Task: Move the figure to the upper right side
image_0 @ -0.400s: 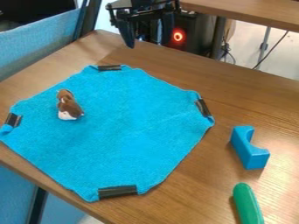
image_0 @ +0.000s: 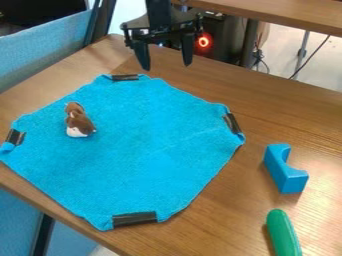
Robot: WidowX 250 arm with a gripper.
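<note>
The fingers point(image_0: 186, 52) were spread, pointing down with a wide gap between them and nothing held there. The black gripper point(image_0: 166, 66) hung at the top of the view, left of centre, over the far part of the desk point(image_0: 287, 110) and beyond the far corner of the blue cloth point(image_0: 147, 145). It was well apart from the figure.

The cloth lay spread on the desk, roughly diamond-shaped, with light creases across its right half. Strips of black tape point(image_0: 134, 219) held it at its four blunt corners: far, near, left and right. On its left part, nearer the left corner than the right, the small brown animal figure point(image_0: 79, 122) stood upright, white at its base.

To the right of the cloth, on bare wood, was a blue block point(image_0: 284, 172) with a curved notch in the side facing right. Nearer the camera, below the block and apart from it, lay a smooth green toy point(image_0: 282, 232) with a rounded end, running to the bottom edge of the view.

Past the desk's left side stood a light blue partition point(image_0: 47, 55). Behind the gripper, a red ring-shaped light point(image_0: 204, 42) glowed on dark equipment. A second wooden tabletop point(image_0: 287, 15) crossed the upper right, with a dark cable point(image_0: 307, 59) hanging below it over the pale floor.
</note>
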